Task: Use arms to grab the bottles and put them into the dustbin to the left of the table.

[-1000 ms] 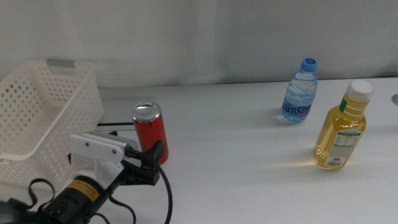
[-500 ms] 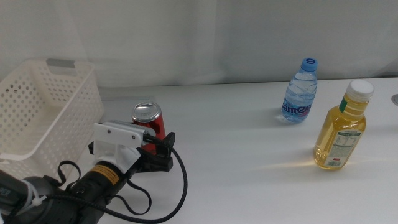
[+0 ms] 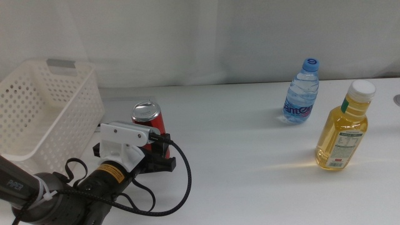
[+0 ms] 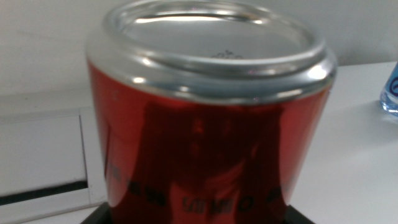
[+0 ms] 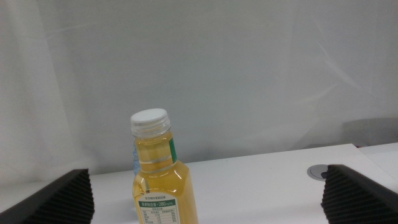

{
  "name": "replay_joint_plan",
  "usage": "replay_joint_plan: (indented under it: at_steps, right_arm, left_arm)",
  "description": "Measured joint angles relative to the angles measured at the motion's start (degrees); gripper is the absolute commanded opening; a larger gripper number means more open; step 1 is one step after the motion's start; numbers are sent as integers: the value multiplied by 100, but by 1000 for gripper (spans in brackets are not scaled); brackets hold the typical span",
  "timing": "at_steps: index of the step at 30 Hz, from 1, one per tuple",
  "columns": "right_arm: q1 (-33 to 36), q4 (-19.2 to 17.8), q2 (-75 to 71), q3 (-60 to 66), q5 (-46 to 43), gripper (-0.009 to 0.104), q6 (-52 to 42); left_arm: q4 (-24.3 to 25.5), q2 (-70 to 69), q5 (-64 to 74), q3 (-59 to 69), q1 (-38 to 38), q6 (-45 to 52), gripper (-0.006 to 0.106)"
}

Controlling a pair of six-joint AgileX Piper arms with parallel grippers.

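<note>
A red drink can [image 3: 147, 119] with a silver top stands on the white table [image 3: 237, 181], just right of the white perforated dustbin [image 3: 44, 112]. My left gripper [image 3: 157, 145] reaches in from the lower left and sits around the can's lower half. The can [image 4: 205, 143] fills the left wrist view. A clear water bottle [image 3: 301, 94] with a blue cap stands at the back right. The yellow-liquid bottle [image 3: 345, 128] stands nearer, to its right. My right gripper [image 5: 208, 186] is open, with the yellow bottle [image 5: 160, 180] ahead of it. That arm is outside the middle view.
A grey inset hatch [image 4: 37, 155] lies in the tabletop behind the can. A small round grey grommet [image 5: 320, 172] sits near the table's right edge. A white curtain backs the table. Black cables [image 3: 175, 187] trail from the left arm.
My left gripper has moved forward and now surrounds the can. The can has shifted slightly toward the dustbin. The two bottles have stayed where they were.
</note>
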Motion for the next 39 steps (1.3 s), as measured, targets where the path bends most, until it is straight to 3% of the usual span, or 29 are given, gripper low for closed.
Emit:
replay_joint_plan:
  at_steps: [3, 17, 27, 39]
  right_arm:
    - [0, 0, 0, 0, 0, 103, 0]
    - [0, 0, 0, 0, 0, 103, 0]
    - [0, 0, 0, 0, 0, 103, 0]
    - [0, 0, 0, 0, 0, 103, 0]
  left_arm:
    - [-139, 0, 10, -11, -23, 0, -3]
    - [-302, -405, 625, -73, -34, -11, -3]
    - [-302, -1824, 3214, -1249, 18, 948, -3]
    - [-302, -3023, 6318, -3152, 824, 1644, -3]
